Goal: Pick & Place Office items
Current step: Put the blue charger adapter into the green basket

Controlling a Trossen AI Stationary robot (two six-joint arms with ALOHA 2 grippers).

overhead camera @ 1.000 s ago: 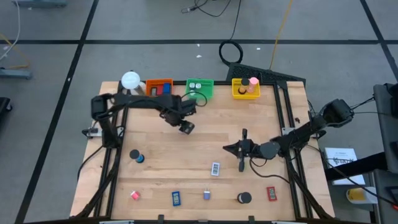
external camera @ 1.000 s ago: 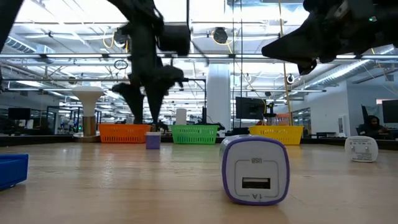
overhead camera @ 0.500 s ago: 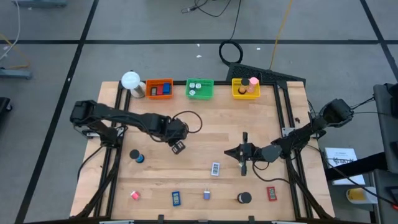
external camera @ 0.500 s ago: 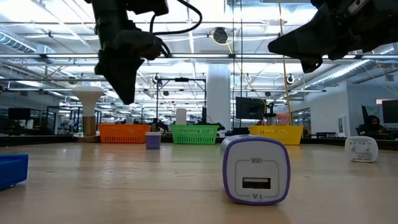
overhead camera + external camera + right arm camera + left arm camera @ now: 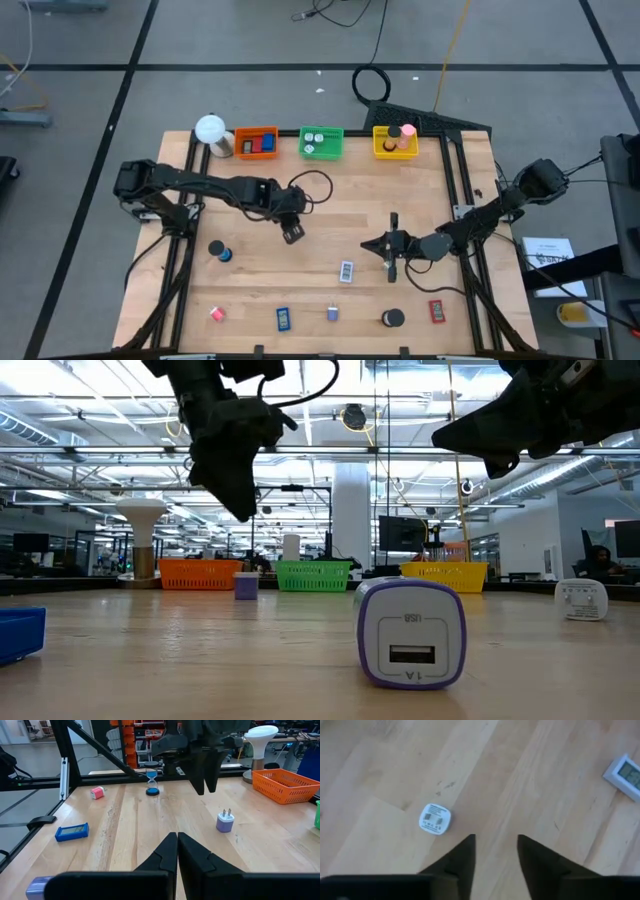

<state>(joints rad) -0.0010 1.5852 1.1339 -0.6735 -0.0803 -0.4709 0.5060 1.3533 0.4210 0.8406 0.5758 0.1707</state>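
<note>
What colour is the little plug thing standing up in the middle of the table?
Purple and white charger plug, clearest in the low view.

Orange tray, green tray, yellow tray, lamp.

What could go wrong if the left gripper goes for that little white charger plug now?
1. The left gripper, open, is not centred on the charger plug, which sits off to one side; a straight descent could miss it or tip it.
2. The shut right gripper hangs facing the left arm over mid-table, so a sideways move might bring them together.
</note>
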